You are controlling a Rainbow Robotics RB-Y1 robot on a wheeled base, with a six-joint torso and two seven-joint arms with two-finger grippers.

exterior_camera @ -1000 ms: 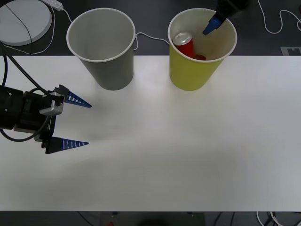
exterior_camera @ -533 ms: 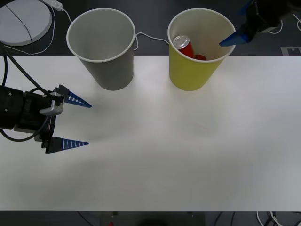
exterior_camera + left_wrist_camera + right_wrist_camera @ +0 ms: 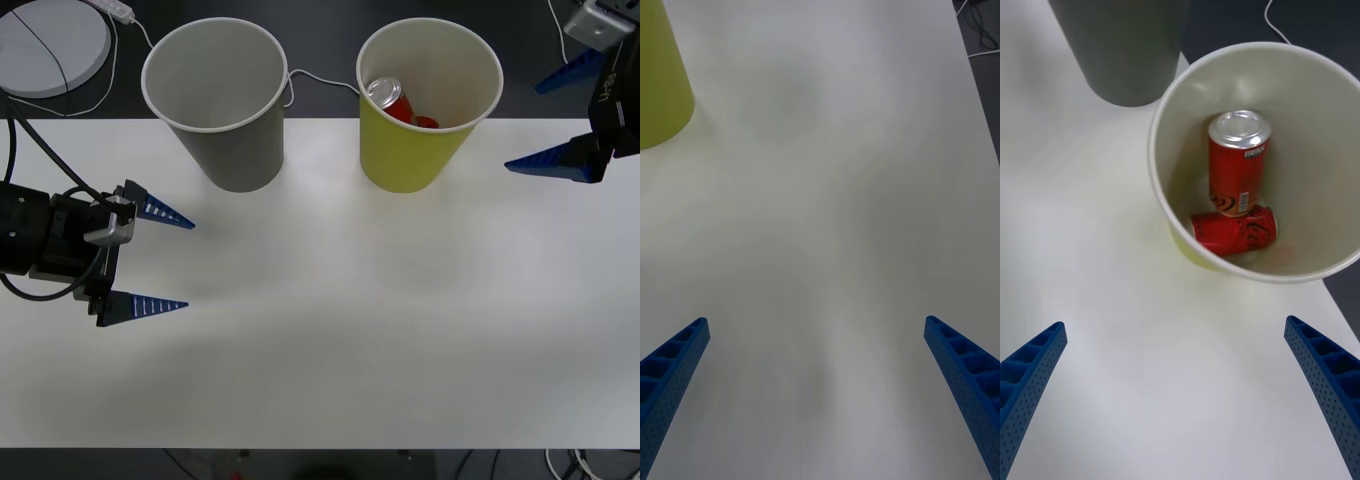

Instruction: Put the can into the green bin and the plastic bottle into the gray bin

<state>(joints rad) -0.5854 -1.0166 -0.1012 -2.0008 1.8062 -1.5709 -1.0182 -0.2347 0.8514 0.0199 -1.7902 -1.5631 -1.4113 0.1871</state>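
Note:
The can [image 3: 388,97] leans inside the green bin [image 3: 412,160] at the back right of the table, its metallic top up. In the right wrist view the can [image 3: 1238,165] stands over a second red can-like thing [image 3: 1234,229] lying on the bottom of the green bin [image 3: 1169,112]. My right gripper [image 3: 556,118] hangs open to the right of that cup, holding nothing. To the left of the green bin stands the gray bin [image 3: 232,150], its inside bare. My left gripper [image 3: 178,263] rests open at the table's left side. The plastic bottle is out of view.
A white round disc [image 3: 50,40] and a white cable [image 3: 320,80] lie on the dark floor behind the table. The white tabletop [image 3: 340,320] stretches wide in front of both cups. The left wrist view catches the green bin's [image 3: 659,82] base.
My right gripper has pulled out of the green bin and moved right and toward the front, fingers spread. The can stays in the cup. The left arm has not moved.

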